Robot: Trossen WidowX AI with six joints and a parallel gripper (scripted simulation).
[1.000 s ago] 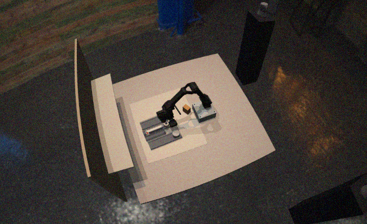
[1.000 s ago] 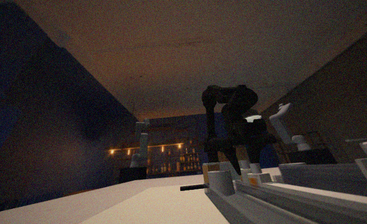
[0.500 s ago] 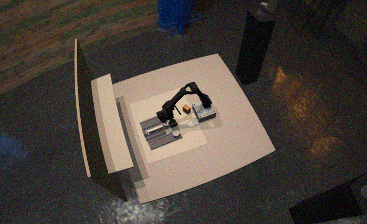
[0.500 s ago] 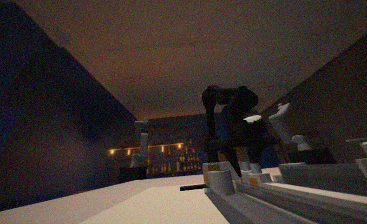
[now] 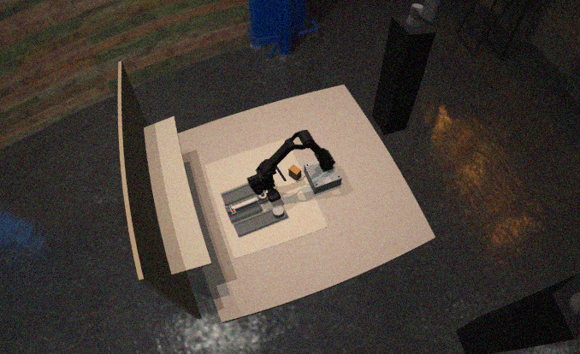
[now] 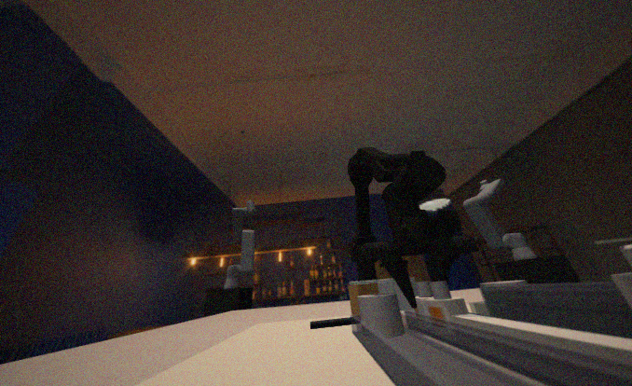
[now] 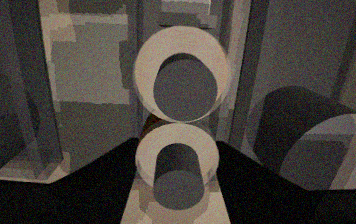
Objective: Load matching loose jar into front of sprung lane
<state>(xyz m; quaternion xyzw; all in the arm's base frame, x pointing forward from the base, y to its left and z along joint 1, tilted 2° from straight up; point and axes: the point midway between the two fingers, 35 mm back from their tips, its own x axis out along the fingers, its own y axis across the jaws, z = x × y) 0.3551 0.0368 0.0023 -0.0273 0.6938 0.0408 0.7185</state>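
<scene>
The top view looked steeply down from high up and well back — desk (image 5: 371, 211), arm (image 5: 303, 138) (image 6: 368, 165) and lanes (image 5: 257, 224) (image 6: 452, 357) all fitted in. The exterior view sat low by the lanes, facing across them and up to the ceiling (image 6: 280, 119). The wrist view peered down between the fingers, close in — all three shared the lanes (image 7: 299, 60).
</scene>
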